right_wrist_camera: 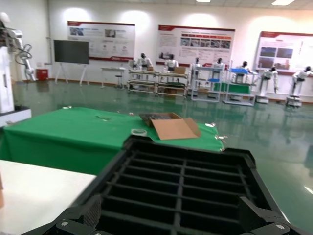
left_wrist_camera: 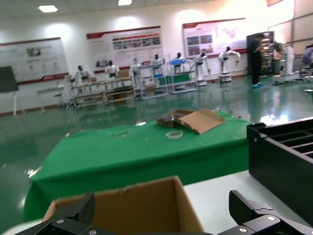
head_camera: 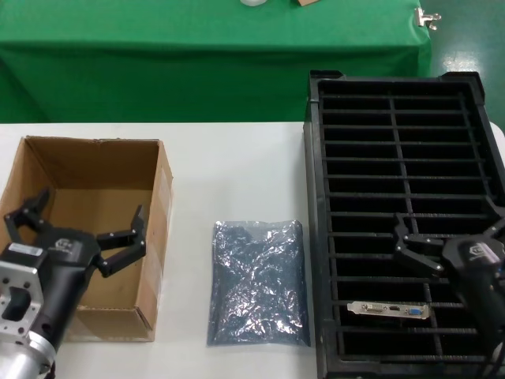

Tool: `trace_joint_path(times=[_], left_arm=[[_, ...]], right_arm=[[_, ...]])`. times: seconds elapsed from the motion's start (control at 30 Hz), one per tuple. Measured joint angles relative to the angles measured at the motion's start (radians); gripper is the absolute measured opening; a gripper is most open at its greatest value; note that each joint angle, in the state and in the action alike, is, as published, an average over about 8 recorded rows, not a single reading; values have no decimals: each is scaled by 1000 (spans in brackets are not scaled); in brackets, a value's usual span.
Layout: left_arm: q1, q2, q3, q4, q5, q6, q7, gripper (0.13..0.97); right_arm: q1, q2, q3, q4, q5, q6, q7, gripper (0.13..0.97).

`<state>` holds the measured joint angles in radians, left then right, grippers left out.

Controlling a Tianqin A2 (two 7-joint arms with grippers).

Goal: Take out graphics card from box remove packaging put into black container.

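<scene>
The graphics card (head_camera: 389, 309) stands in a near slot of the black container (head_camera: 314, 237), with its silver bracket and blue port showing. The empty grey-blue packaging bag (head_camera: 259, 282) lies flat on the white table between the box and the container. The brown cardboard box (head_camera: 87, 162) stands at the left and looks empty. My left gripper (head_camera: 88, 209) hovers open and empty over the box, which the left wrist view (left_wrist_camera: 132, 208) also shows. My right gripper (head_camera: 450, 229) is open and empty above the container's near right slots, just behind the card. The right wrist view shows the container's slots (right_wrist_camera: 181, 181).
A green-draped table (head_camera: 213, 47) stands behind the white table (head_camera: 237, 166). The container fills the right side up to the table's right edge. The bag lies close to the near edge.
</scene>
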<state>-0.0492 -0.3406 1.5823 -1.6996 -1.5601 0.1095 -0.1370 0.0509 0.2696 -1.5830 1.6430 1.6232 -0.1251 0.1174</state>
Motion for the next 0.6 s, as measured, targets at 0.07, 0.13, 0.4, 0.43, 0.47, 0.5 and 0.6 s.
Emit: trace_joint_path(times=[0.07, 0.13, 0.4, 0.43, 0.47, 0.5, 0.6], left_arm=[[6, 5, 2, 12, -28, -13, 16, 966], [12, 10, 4, 24, -57, -26, 32, 966], [34, 28, 12, 70, -167, -76, 96, 966], [36, 30, 13, 74, -177, -81, 102, 966], [38, 31, 14, 77, -186, -85, 106, 966], [39, 33, 14, 80, -192, -88, 110, 966], [41, 34, 15, 84, -202, -92, 116, 966]], right_arm=[[-6, 4, -2, -5, 21, 15, -14, 966], [-12, 7, -4, -10, 42, 29, -28, 966], [-36, 21, -12, -30, 123, 87, -82, 966], [-38, 23, -13, -32, 131, 93, -87, 966], [-39, 24, -13, -33, 137, 97, -91, 966], [-41, 24, -14, -34, 142, 100, -94, 966], [-43, 26, -14, -36, 149, 105, -99, 966]])
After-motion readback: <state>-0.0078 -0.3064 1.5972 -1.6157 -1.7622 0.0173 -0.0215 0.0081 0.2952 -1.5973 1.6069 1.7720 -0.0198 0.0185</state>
